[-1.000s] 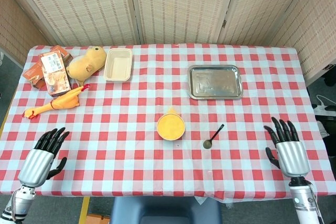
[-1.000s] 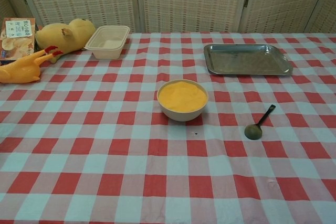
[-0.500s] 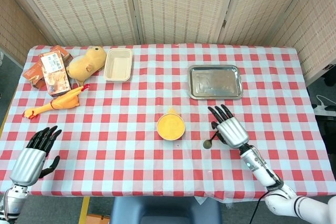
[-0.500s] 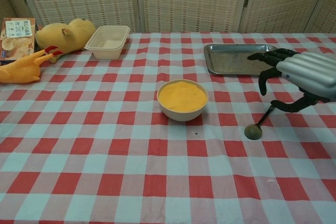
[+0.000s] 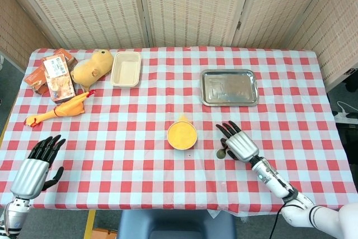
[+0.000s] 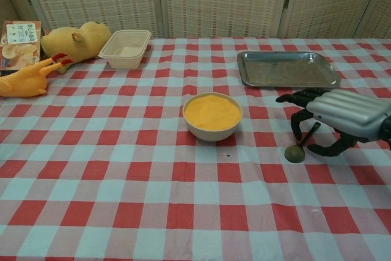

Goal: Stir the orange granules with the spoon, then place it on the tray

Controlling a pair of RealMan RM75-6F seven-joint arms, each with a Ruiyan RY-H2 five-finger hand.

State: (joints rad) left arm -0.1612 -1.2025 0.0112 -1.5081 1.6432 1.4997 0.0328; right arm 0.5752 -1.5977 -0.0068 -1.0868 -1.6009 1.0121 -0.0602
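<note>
Lying flat on the checked tabletop [image 5: 140, 160], the spoon [image 6: 300, 143] sits just right of the bowl of orange granules [image 6: 212, 115], its round end toward the robot and its dark handle angled away toward the tray [image 6: 287, 69]. The right robot hand [image 6: 333, 119] hovers directly over the spoon's handle, palm down, fingers spread and curved downward around it; whether any fingertip touches the handle cannot be told, and the spoon still rests on the cloth, so nothing is held. The bowl is full and level. The tray stands beyond the bowl and to its right, well apart from it. Far to the bowl's left and nearer the robot, the left robot hand [image 5: 38, 167] hovers near the tabletop's edge, fingers apart and holding nothing. Beyond the bowl to its left are a beige container [image 6: 126, 47], a yellow plush toy [image 6: 78, 39], a rubber chicken [image 6: 27, 77] and orange snack boxes [image 5: 56, 74]; their printed writing is too small to read.
</note>
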